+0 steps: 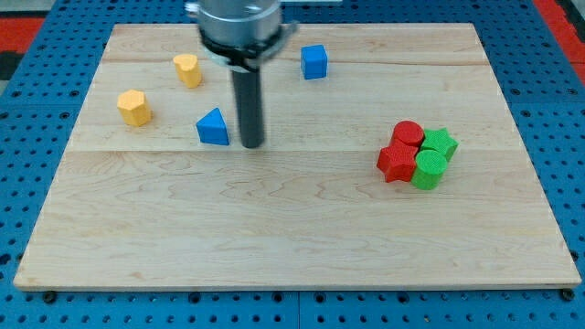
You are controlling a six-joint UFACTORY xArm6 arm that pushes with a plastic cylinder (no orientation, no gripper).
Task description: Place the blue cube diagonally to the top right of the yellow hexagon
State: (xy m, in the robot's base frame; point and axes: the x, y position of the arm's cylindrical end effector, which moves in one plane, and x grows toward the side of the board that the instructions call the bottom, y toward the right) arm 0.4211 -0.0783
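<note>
Camera view: the blue cube (313, 61) sits near the top, well right of both yellow blocks. My tip (253, 144), a bare rod touching nothing, is beside the blue triangle (213, 128). The push looks not begun.

No text, label, brand, number or sign readable anywhere: none on the wooden board (292, 228), none on the coloured blocks (plain faces all round), none on the blue pegboard surround (37, 110).
</note>
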